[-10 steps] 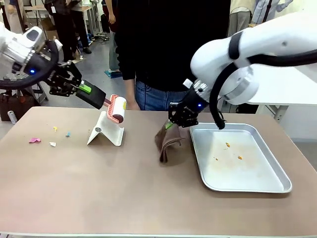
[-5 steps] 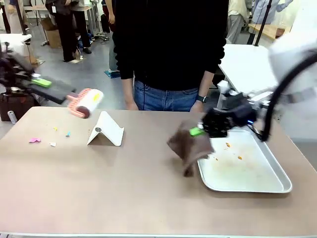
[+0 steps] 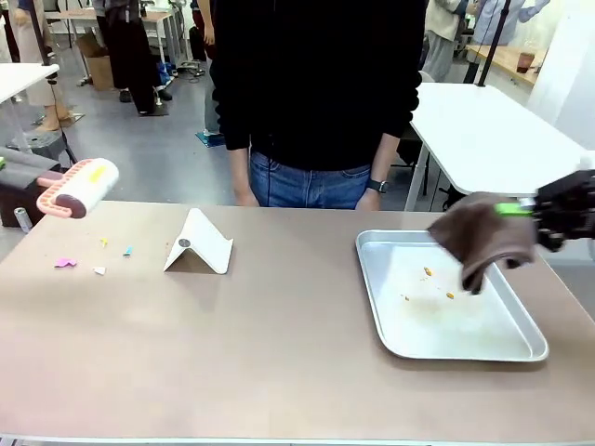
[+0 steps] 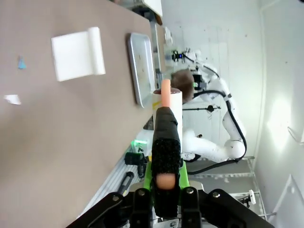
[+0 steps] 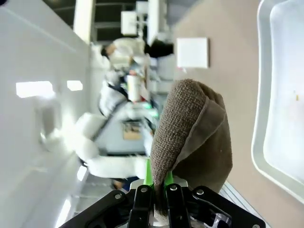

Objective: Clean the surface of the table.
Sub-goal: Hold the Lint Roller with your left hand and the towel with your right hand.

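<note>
Above the tray (image 3: pixel 374 299), the cloth (image 3: pixel 483 237) pinched by the right gripper (image 3: pixel 517 210) could flick crumbs (image 3: pixel 428 271) onto the table (image 3: pixel 279 353); the left gripper (image 4: pixel 165 190) clamps a lint roller (image 3: pixel 79 186).

Picture edge cuts the lint roller (image 3: pixel 79 186) short — tray (image 3: pixel 483 325) specks (image 3: pixel 428 271) too small to tell

The table (image 3: pixel 279 353) is large and rectangular, with a smooth matte tan-brown top and a thin pale edge. It stands level across the front view, and small coloured scraps (image 3: pixel 65 263) dot its left part.
</note>
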`<act>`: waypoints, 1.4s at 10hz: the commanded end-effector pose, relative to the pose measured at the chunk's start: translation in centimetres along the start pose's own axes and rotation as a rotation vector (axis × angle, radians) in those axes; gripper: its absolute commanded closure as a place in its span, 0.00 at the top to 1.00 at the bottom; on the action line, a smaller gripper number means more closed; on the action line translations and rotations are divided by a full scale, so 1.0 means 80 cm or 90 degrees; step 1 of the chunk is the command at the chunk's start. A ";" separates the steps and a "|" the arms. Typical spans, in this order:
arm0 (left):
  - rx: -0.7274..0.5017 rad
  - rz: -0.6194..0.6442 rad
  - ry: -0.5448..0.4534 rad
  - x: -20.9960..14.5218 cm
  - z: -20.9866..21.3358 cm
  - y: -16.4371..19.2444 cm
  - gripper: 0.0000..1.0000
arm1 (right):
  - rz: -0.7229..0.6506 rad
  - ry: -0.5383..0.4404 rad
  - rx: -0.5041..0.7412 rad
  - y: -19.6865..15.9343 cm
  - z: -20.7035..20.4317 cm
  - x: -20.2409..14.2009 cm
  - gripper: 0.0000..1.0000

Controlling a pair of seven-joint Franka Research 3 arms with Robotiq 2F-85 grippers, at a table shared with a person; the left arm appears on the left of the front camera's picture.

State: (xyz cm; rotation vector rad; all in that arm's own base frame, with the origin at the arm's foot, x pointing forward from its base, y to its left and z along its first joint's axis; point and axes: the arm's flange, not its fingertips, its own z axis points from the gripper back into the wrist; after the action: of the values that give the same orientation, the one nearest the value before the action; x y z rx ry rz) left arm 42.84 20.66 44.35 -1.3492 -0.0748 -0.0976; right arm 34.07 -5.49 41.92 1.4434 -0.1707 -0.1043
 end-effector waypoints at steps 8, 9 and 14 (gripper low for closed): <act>-0.030 0.094 -0.199 -0.101 0.168 0.097 0.00 | 0.004 -0.213 0.027 -0.042 0.164 -0.058 0.00; -0.034 0.067 -0.214 -0.119 0.165 0.103 0.00 | -0.028 -0.193 0.035 -0.040 0.180 -0.061 0.00; -0.034 0.067 -0.214 -0.119 0.165 0.103 0.00 | -0.028 -0.193 0.035 -0.040 0.180 -0.061 0.00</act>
State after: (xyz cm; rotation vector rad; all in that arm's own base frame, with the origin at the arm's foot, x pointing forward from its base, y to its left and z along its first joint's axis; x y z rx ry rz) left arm 34.78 35.83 37.77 -1.4065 -0.2686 0.2287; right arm 26.98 -19.08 39.88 1.4737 -0.3999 -0.3500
